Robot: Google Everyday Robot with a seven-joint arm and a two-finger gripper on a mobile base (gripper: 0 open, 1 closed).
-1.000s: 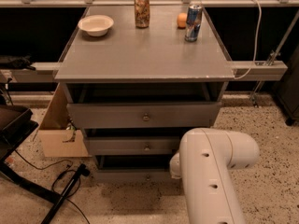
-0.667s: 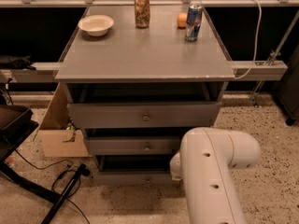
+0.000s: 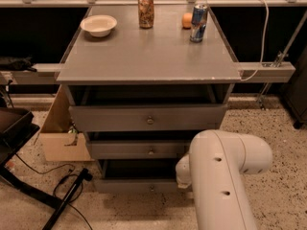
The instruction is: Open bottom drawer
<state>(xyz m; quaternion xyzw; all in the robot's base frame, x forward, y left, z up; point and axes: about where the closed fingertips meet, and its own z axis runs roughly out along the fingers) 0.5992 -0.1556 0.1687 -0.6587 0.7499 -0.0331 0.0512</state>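
Looking at the bottom drawer [image 3: 136, 186]: lowest, narrowest grey front, small knob [image 3: 151, 188] centred, just above the floor. There's a dark gap above it, so it's probably partly out already, though that's hard to confirm from this angle. The white arm link [image 3: 225, 176] sits low at the cabinet's right front, likely positioned for knob height. The gripper is just left of that link, at the drawer front, but I can't tell if it's open, closed or holding anything. The bowl [image 3: 99, 25] and cans are up on the cabinet top [image 3: 144, 56], uninvolved.
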